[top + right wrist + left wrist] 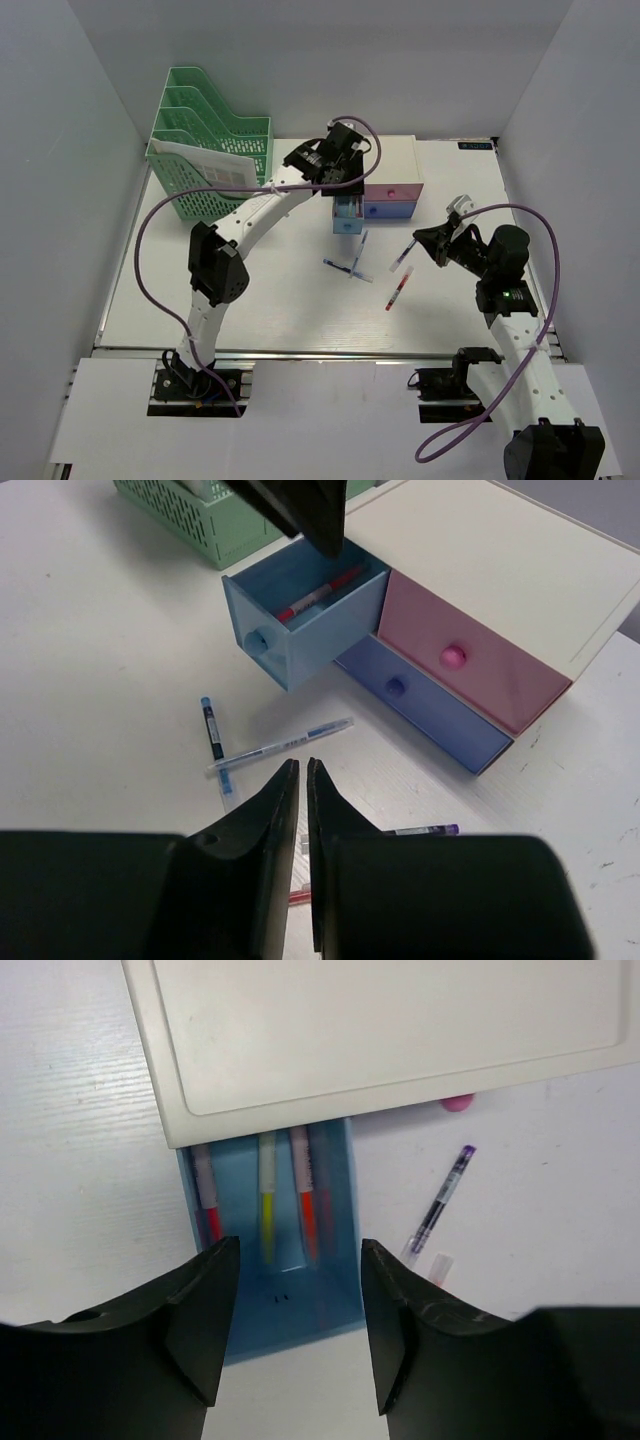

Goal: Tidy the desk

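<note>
Hovering my left gripper (300, 1260), jaws apart and empty, over pulled-out light-blue drawer (290, 1305) of white drawer box (400, 1030); markers (267, 1195) lie inside. My right gripper (303, 775) pinched closed, empty, above white table (230, 300), which spreads under both arms. Loose pens (352, 265) lie near box; green file rack (215, 140) at far left.

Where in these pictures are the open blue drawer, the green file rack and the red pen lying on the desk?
open blue drawer (335, 630): right wrist view, on its side wall.
green file rack (245, 140): top external view, on its mesh wall.
red pen (398, 289): top external view, mid-barrel.
</note>
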Robot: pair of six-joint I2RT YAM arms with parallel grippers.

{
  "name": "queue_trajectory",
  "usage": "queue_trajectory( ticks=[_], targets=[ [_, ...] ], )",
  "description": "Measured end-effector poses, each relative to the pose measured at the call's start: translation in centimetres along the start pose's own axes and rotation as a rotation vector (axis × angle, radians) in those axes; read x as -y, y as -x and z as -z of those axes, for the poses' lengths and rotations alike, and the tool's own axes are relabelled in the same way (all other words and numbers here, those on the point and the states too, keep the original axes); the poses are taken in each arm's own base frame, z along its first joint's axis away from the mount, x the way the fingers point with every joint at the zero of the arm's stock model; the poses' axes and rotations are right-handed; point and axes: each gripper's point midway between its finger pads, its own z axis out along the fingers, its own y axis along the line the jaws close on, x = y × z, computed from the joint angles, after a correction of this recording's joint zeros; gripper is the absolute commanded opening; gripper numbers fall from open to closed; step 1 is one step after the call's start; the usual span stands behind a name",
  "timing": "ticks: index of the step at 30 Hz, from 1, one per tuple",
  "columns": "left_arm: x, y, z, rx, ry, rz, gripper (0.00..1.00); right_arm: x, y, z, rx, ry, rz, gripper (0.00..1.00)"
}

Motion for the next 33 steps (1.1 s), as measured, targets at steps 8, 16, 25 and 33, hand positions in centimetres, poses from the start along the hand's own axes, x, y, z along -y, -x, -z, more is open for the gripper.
queue_trajectory(
  ticks=[8,16,25,33],
  targets=[
    [2.6,4.0,9.3,0.171,-0.188,0.027,0.19,-0.7,-0.4,-0.2,-0.005,0.066,0.052,0.12],
    [-3.5,-2.5,19.9,0.305,-0.299,-0.001,0.11,-5.0,-3.9,0.2,-0.026,0.372,0.206,0.04],
    [-12.7,-14.8,14.9,0.194,-0.134,-0.069,0.63,-6.1,-5.9,-1.3,-0.085,0.494,0.157,0.5],
    [-12.6,-16.6,12.4,0.156,-0.159,-0.123,0.55,-3.1,-9.0,-4.1,-0.269,0.323,-0.028,0.63]
  ],
)
